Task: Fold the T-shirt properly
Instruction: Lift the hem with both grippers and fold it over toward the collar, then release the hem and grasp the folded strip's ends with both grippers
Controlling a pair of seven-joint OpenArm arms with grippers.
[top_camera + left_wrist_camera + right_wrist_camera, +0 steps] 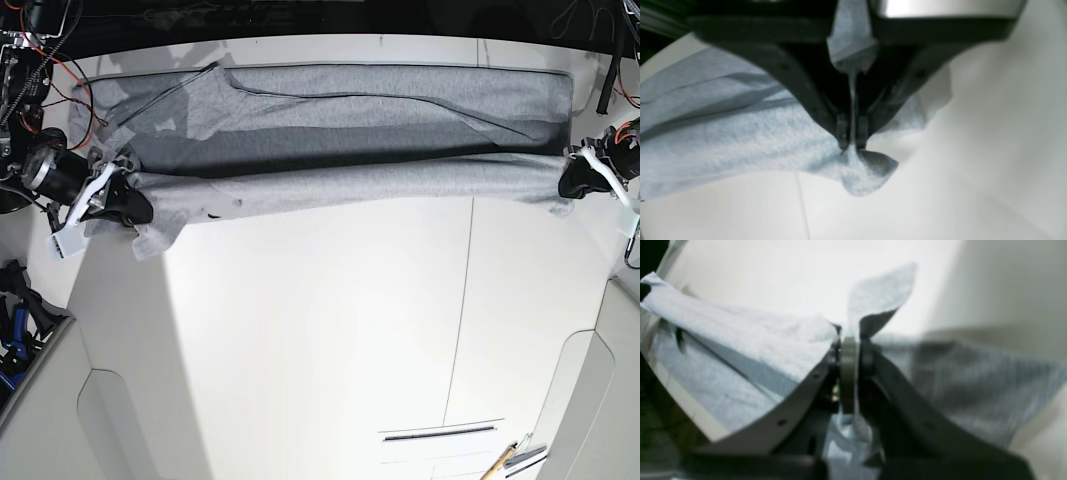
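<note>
White tabletop [320, 340] is filling most of the base view, and we are looking down on the T-shirt [350, 130] lying stretched across its far edge, from one side to the other.

On the left of that view we are holding our right gripper [128, 205] low and reaching inward from the table's side. Its jaws are clenched on a bunch of the grey cloth, and a short flap is hanging just below them. In the right wrist view the right gripper [849, 346] is pinching the fabric tight, with a corner poking up past the tips.

Across the middle, a front fold of the shirt is running as a taut band between our two arms, over the flat layer behind it.

On the right, our left gripper [572, 180] is reaching in level from the opposite side. In the left wrist view the left gripper [852, 141] is squeezing a thin fold, a small corner spilling beyond the tips.
</note>
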